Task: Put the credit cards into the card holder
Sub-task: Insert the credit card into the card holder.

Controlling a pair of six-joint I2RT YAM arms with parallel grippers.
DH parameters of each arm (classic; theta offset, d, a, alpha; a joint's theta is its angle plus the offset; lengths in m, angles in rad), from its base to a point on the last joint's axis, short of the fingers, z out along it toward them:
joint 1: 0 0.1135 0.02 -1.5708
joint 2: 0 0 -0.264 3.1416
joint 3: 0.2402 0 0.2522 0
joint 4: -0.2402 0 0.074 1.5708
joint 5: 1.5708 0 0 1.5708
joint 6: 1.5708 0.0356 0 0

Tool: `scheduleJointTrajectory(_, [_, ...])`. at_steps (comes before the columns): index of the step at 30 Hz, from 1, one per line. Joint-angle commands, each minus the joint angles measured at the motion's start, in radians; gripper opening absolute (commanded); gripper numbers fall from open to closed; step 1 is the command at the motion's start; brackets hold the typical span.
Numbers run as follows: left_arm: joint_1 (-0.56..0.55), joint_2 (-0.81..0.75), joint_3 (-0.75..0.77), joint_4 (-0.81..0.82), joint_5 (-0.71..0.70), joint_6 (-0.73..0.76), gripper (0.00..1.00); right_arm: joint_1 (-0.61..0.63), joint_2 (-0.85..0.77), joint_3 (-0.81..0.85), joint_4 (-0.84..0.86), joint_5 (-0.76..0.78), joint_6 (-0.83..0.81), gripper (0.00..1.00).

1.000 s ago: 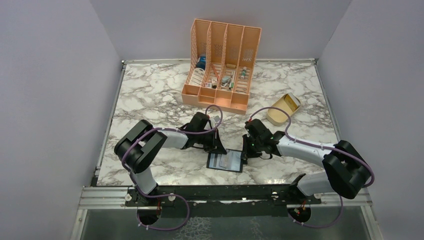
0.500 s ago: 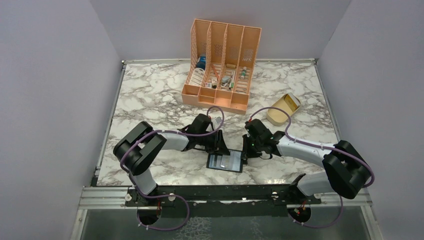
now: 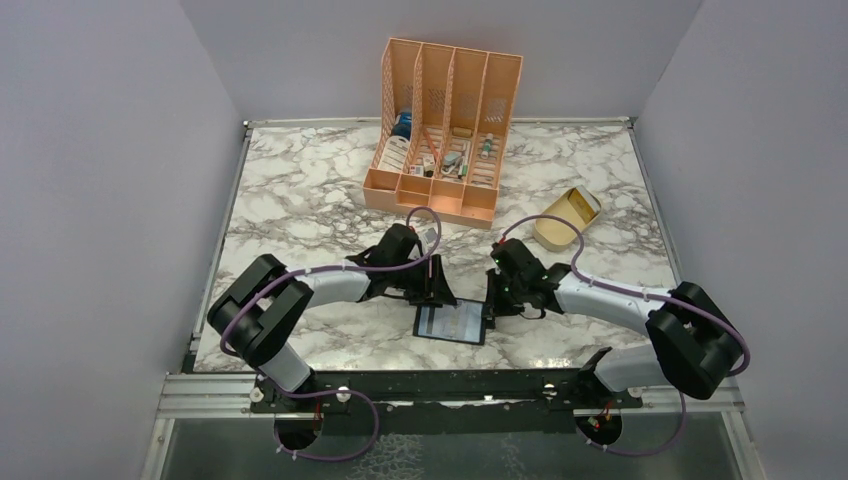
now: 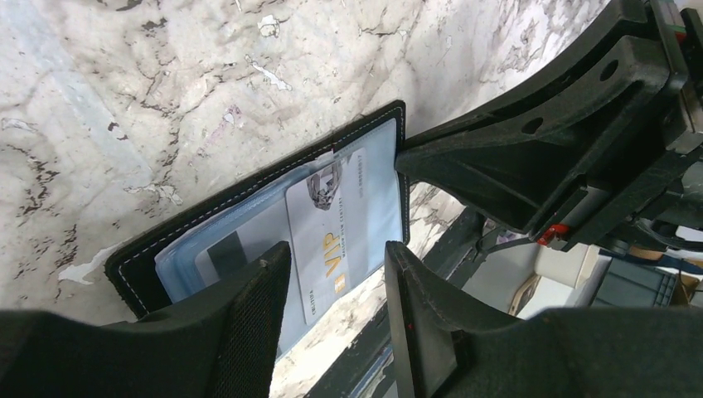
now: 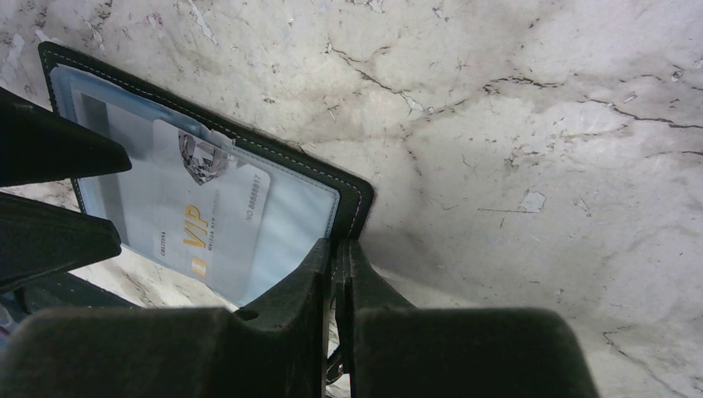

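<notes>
Because the card holder [image 3: 450, 323] lies spread open on the bench [image 3: 300, 200] between the two arms, we treat it as a light, floppy thing that would slide or fold if nudged. The right end effector [image 5: 336, 249] is clenched at its right edge, tips touching the black cover. We cannot tell whether it pinches the cover or only presses it down. The left end effector [image 4: 336, 253] hangs released over the holder, jaws parted and empty.

A whitish card [image 4: 332, 224] with gold lettering lies flat on the clear pocket sleeves. Whether it is fully seated in a pocket we cannot tell. We judge the card to be light, stiff and slick, and hard to lift from a flat face. It is best taken by its two long edges or pushed at a short end, never pressed in the middle. The sleeves look thin and glossy, so a card should glide in. They could also buckle, so the holder needs steadying at its stitched rim.
</notes>
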Motion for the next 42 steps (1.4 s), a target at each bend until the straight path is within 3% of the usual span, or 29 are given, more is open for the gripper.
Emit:
scheduleJointTrajectory(1, [-0.015, -0.025, -0.029, 0.03, 0.006, -0.009, 0.48, 0.006, 0.029, -0.045, 0.05, 0.025, 0.017, 0.06])
scheduleJointTrajectory(24, [-0.092, 0.047, -0.022, 0.125, 0.004, -0.065, 0.44, 0.006, 0.012, -0.065, 0.063, 0.019, 0.03, 0.06])
scheduleJointTrajectory(35, [-0.092, -0.044, 0.032, -0.071, -0.115, 0.017, 0.51, 0.006, 0.018, -0.067, 0.076, 0.011, 0.029, 0.06])
scheduleJointTrajectory(42, [-0.092, -0.019, 0.038, -0.091, -0.123, 0.024, 0.53, 0.006, 0.024, -0.066, 0.08, 0.011, 0.027, 0.06])
